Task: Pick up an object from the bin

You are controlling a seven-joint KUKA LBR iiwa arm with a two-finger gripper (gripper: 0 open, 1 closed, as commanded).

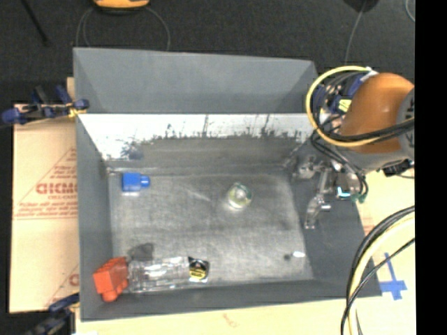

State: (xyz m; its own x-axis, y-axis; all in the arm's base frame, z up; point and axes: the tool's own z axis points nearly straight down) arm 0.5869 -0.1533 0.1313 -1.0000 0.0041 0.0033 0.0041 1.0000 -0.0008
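The gripper (316,199) hangs by the bin's (195,82) right wall; descending here risks striking it. Spread or closed, I cannot tell.

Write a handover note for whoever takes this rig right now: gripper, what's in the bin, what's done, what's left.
Gripper: at the right side of the bin, close to its right wall, with no thing under it.
Things: blue block at the upper left; clear round thing mid-floor; orange thing, clear plastic piece and dark grey thing together in the lower-left corner; small white bit at the lower right, nearest the gripper.
Done: nothing picked; everything lies on the floor.
Left: choose one thing, grasp it, lift it out.
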